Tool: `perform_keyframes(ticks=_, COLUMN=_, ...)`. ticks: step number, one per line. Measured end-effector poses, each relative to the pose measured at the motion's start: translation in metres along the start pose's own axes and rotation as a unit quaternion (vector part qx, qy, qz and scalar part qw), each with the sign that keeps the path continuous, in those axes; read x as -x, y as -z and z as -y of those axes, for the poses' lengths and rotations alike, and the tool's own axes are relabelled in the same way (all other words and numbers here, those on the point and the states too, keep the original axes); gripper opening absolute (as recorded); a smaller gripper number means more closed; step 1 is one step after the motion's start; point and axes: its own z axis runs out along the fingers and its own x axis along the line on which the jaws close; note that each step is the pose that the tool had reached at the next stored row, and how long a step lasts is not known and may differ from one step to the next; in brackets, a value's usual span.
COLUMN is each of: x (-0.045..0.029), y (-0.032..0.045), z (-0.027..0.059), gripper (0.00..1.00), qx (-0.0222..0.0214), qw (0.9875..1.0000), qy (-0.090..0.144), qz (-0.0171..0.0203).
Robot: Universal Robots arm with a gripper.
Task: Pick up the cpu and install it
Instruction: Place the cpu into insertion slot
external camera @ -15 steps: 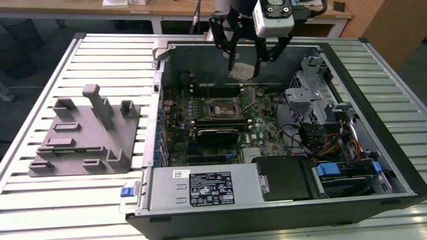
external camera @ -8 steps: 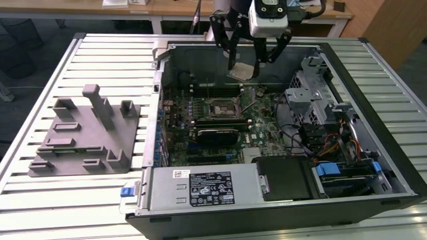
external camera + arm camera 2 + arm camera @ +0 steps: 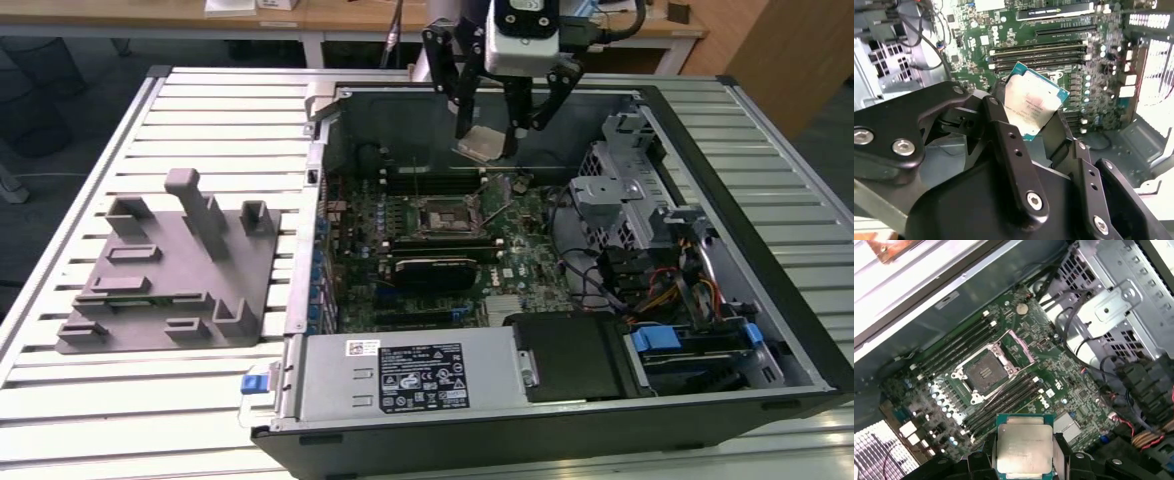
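end effector (image 3: 499,130) clamped on cpu (image 3: 1031,102), lid print faint, unreadable, over motherboard (image 3: 1051,362)

The cpu (image 3: 1024,450) is a small flat square chip with a pale silvery metal top bearing faint print and a thin blue-green rim. It is held in the air, pinched on two opposite edges between the fingers of the gripper (image 3: 494,135). In the exterior view it hangs tilted, one corner lowest. It is above the motherboard (image 3: 1074,385) inside the open computer case (image 3: 387,125), clear of the open, unfilled socket (image 3: 986,372).
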Motion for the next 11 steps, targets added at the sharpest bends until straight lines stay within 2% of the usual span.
perform_keyframes(ticks=3, x=-0.0004, y=-0.0007, z=0.0, gripper=0.53, qx=-0.0004, qw=0.9998, qy=-0.021, qz=-0.0001)
perform_keyframes(ticks=11, x=-0.0098, y=-0.0037, z=0.0018, gripper=0.53, qx=0.0019, qw=0.9989, qy=-0.046, qz=0.0034)
